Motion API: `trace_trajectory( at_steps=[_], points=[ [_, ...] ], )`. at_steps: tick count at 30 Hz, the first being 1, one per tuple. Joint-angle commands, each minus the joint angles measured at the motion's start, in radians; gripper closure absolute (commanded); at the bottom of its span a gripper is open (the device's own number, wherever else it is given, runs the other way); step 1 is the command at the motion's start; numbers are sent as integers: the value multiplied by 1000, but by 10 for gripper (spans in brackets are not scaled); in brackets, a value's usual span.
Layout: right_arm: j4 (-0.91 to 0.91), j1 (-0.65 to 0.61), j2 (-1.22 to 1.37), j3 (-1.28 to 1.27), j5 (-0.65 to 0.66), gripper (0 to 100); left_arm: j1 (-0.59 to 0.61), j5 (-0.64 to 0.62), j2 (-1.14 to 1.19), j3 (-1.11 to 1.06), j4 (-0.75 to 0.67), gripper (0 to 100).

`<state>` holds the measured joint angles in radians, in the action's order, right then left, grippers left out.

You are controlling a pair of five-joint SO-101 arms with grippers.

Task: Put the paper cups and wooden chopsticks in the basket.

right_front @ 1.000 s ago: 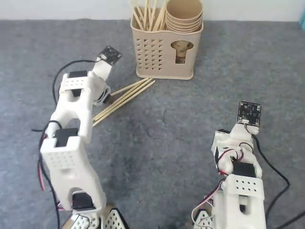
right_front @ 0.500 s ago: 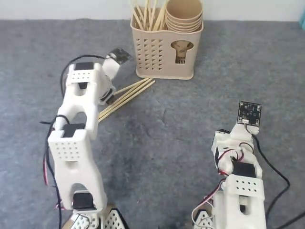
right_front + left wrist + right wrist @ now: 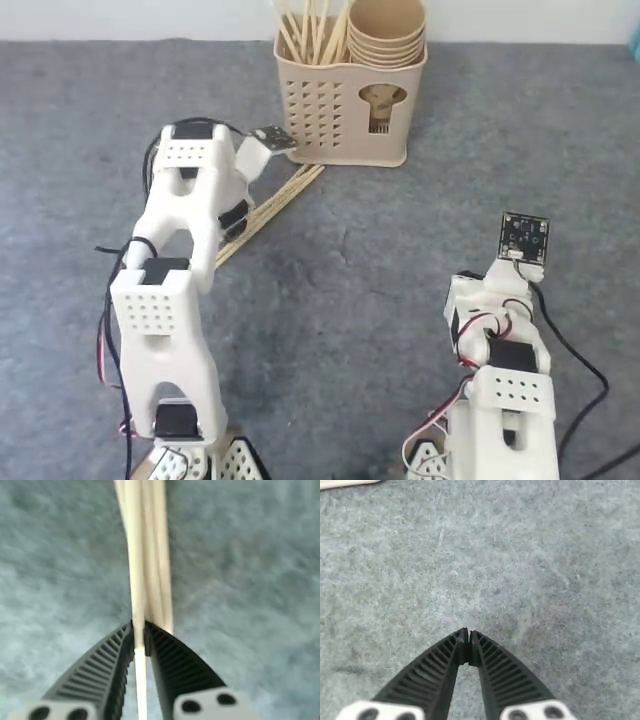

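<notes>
Right pincer (image 3: 469, 647) closed on nothing, over grey tabletop (image 3: 545, 555). Left pincer (image 3: 139, 635) clamped on wooden chopstick (image 3: 136, 580) in loose bundle (image 3: 285, 193) lying just before basket (image 3: 320, 120). Basket, at far edge, holds stacked paper cups (image 3: 386, 35) and upright chopsticks (image 3: 308, 30).

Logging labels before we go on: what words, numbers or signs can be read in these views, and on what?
None can be read.
The basket bears only a cut-out shape on its front, no lettering.
The paper cups and the chopsticks on the table look plain.
</notes>
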<state>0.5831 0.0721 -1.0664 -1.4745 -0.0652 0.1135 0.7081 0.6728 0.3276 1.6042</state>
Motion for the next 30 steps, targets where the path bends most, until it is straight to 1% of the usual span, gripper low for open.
trace_trajectory(
  at_steps=[1,3,6,8,13,15,17,19,21,24,25,27,30],
  points=[
    [-10,-7,-27,5,12,991,46,5,-9,199,155,988],
    [-10,-7,-27,5,11,991,74,-23,-32,242,152,989],
    [5,-7,-28,3,8,991,110,-31,-120,228,152,989],
    [62,-27,-28,14,8,991,132,-29,-203,179,152,989],
    [232,-165,-30,72,5,991,175,-28,-456,-2,143,989],
    [255,-193,-30,92,-34,991,198,-31,-560,-99,101,989],
    [254,-208,-28,106,-107,990,221,-34,-666,-229,32,989],
    [257,-231,-21,140,-137,990,233,-46,-769,-394,-60,989],
    [262,-257,-18,176,-146,990,247,-94,-881,-581,-169,989],
    [254,-294,-18,232,-203,989,262,-164,-1057,-872,-358,989],
    [254,-306,-16,255,-227,989,264,-206,-1119,-969,-425,989],
    [254,-346,-16,293,-270,988,262,-330,-1237,-1158,-557,989],
    [245,-409,-16,333,-288,988,256,-471,-1402,-1374,-706,989]
  ],
)
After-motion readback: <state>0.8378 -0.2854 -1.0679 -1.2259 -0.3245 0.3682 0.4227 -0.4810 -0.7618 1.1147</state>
